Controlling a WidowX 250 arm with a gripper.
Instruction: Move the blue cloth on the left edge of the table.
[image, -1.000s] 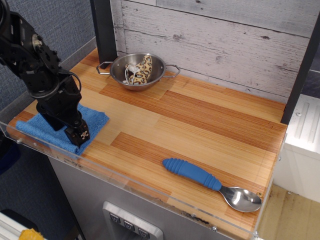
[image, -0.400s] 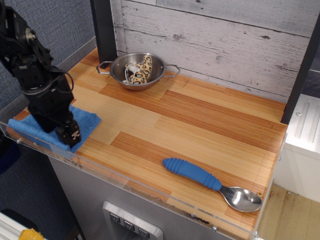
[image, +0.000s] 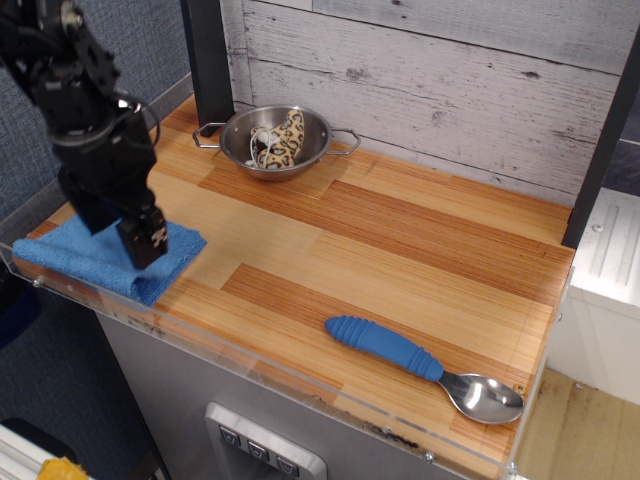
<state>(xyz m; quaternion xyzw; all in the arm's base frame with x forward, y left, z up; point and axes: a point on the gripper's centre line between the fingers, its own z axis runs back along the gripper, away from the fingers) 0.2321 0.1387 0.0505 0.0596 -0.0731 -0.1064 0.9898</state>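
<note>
The blue cloth (image: 85, 262) lies flat at the front left corner of the striped wood table (image: 400, 250), against the clear acrylic rim. My black gripper (image: 149, 246) points down over the cloth's right half, its tip at or just above the fabric. The arm hides the cloth's middle. The fingers read as one dark block, but they are wide open and do not hold any fabric.
A steel bowl (image: 318, 148) with a spotted item inside stands at the back left. A blue-handled metal spoon (image: 385, 346) lies near the front right. A black post (image: 208, 60) and a whitewashed plank wall (image: 450, 70) close off the back.
The gripper moved left with the cloth under it, shifting the cloth toward the left edge, then rose a little. The cloth now lies still; bowl and spoon have not moved.
</note>
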